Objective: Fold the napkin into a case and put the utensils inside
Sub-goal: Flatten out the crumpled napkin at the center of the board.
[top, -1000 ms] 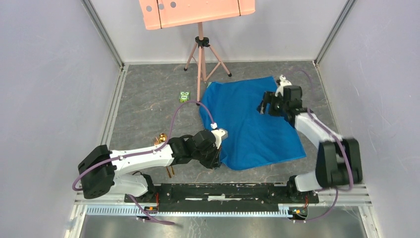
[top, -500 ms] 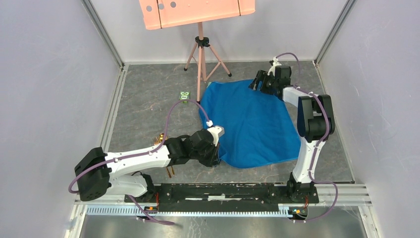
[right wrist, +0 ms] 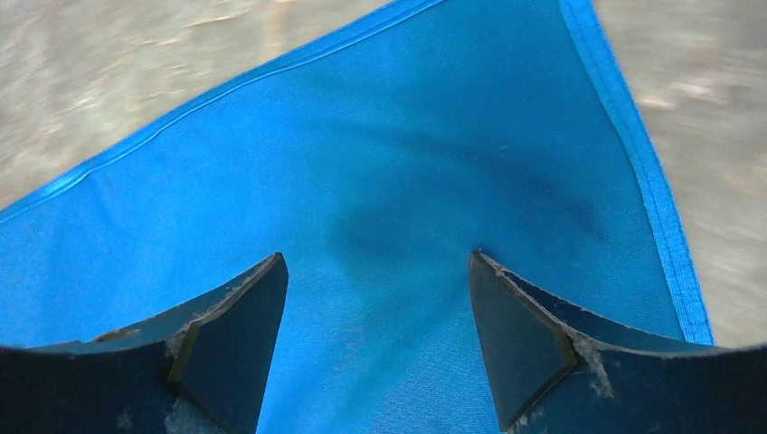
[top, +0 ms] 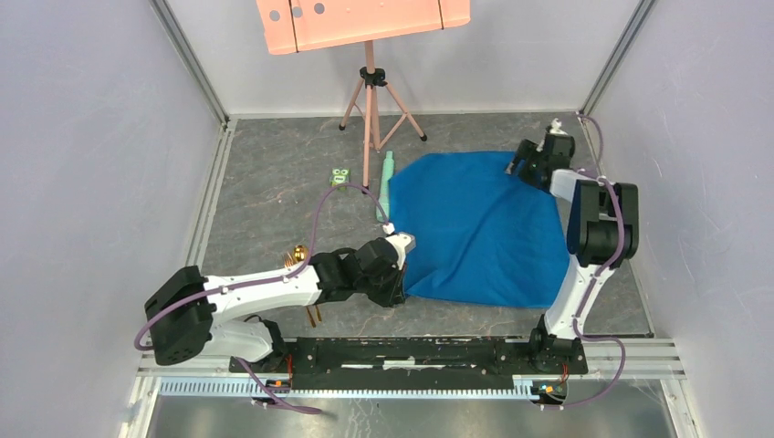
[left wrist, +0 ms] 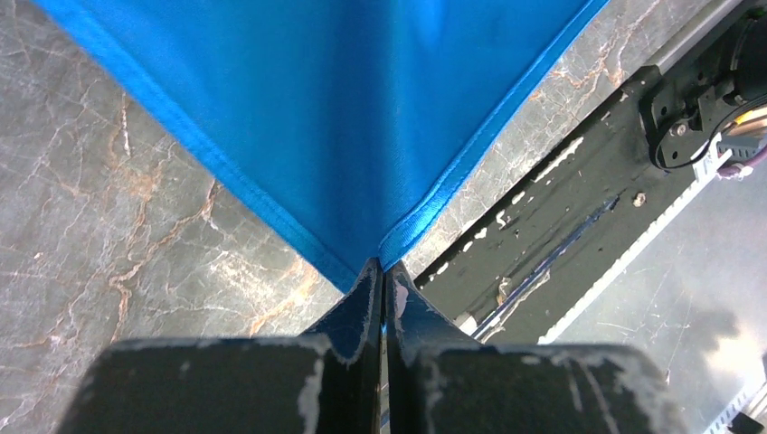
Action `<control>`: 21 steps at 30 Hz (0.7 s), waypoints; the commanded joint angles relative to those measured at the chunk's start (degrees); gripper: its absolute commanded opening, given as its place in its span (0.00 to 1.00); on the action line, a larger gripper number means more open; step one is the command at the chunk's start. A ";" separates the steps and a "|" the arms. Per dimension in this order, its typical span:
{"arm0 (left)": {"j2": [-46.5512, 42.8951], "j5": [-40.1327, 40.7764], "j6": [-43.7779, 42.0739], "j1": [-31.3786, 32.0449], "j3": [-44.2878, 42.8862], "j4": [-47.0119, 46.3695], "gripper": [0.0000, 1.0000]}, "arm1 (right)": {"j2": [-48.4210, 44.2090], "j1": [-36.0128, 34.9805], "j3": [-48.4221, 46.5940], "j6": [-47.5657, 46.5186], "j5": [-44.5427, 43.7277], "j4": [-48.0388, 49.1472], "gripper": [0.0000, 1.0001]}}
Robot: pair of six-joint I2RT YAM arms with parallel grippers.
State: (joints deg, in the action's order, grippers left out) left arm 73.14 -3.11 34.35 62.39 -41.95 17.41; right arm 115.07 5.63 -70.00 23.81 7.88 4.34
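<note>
The bright blue napkin [top: 484, 228] lies spread flat on the grey floor. My left gripper [top: 398, 294] is shut on its near-left corner, which shows pinched at the fingertips in the left wrist view [left wrist: 382, 267], with the cloth [left wrist: 362, 117] fanning out ahead. My right gripper [top: 527, 168] is open just above the napkin's far-right corner. In the right wrist view [right wrist: 375, 262] only blue cloth [right wrist: 389, 154] lies between its fingers. The gold utensils [top: 297, 256] lie left of the napkin, partly hidden under my left arm.
A pale green tube [top: 386, 179] lies by the napkin's far-left edge. A small green toy [top: 339, 176] sits to its left. A pink tripod [top: 370, 100] with a pink board stands at the back. The black base rail [left wrist: 579, 199] runs along the near edge.
My right gripper swung from over the cloth's middle to the far-right corner. The napkin was drawn right and flatter, uncovering the pale green tube. My left gripper kept its hold.
</note>
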 commanded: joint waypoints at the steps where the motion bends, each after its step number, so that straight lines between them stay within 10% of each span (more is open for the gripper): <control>1: 3.65 0.29 -0.57 0.07 -4.44 -1.13 0.02 | -3.73 4.55 5.09 -3.01 -11.63 -8.18 0.81; 6: 6.45 2.93 -2.48 0.10 -8.07 1.72 0.05 | -12.21 1.72 3.83 -8.09 -8.89 -12.59 0.81; 10: 5.72 2.92 -3.15 0.01 -9.77 4.58 0.37 | -19.17 -4.93 7.38 -8.91 -3.71 -10.23 0.85; 16: -0.65 2.90 -1.77 -0.31 -8.96 4.99 0.61 | -11.41 -14.69 3.10 -2.21 11.82 -1.84 0.83; 21: -5.16 8.03 1.38 -1.48 -7.39 7.74 0.75 | -2.56 -20.00 -4.70 5.40 3.74 -3.10 0.84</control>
State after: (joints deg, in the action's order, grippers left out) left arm 72.05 0.23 33.08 62.02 -49.60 23.11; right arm 106.76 -12.05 -68.40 21.96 14.79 0.32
